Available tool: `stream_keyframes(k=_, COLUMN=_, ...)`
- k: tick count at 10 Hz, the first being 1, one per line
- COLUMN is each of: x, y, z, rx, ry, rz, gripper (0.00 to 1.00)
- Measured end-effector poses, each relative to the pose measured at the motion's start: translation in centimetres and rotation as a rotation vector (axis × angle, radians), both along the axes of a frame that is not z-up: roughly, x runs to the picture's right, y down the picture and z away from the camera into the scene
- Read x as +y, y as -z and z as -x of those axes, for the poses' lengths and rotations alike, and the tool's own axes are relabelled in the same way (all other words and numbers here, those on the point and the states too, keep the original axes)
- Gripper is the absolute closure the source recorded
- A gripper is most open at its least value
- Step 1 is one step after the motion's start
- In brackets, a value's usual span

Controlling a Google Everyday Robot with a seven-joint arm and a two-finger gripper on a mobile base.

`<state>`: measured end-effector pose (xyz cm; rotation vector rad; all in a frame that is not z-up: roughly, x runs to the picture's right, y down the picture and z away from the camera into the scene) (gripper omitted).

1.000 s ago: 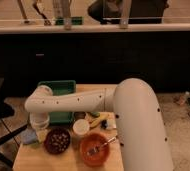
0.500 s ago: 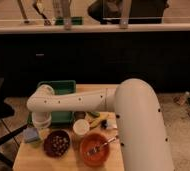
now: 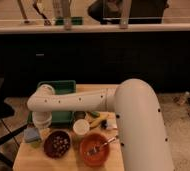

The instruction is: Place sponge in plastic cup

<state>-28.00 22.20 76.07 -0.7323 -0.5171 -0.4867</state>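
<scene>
The light-blue sponge (image 3: 31, 133) sits at the table's left edge on top of the pale yellow-green plastic cup (image 3: 35, 144), of which only a sliver shows beneath it. I cannot tell how deep the sponge sits in the cup. My gripper (image 3: 42, 122) hangs from the white arm's wrist (image 3: 43, 95), just right of and slightly above the sponge. Whether it touches the sponge is not visible.
A green tray (image 3: 60, 87) lies at the back left of the wooden table (image 3: 70, 161). A dark bowl of nuts (image 3: 57, 144), an opaque white cup (image 3: 81, 127), an orange bowl with a fork (image 3: 94, 148) and a banana (image 3: 99, 120) stand close by. My arm spans the table.
The wrist and gripper have shifted a little right of the sponge. The sponge and cup stay at the left edge.
</scene>
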Motion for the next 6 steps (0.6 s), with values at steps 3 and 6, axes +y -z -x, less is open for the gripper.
stream_keyframes(k=3, x=0.0, y=0.4, z=0.7, rx=-0.014, ry=0.042, rz=-0.004, gripper=1.00)
stream_keyframes(k=6, x=-0.2, y=0.8, z=1.3, rx=-0.023, ry=0.061, rz=-0.017, gripper=1.00)
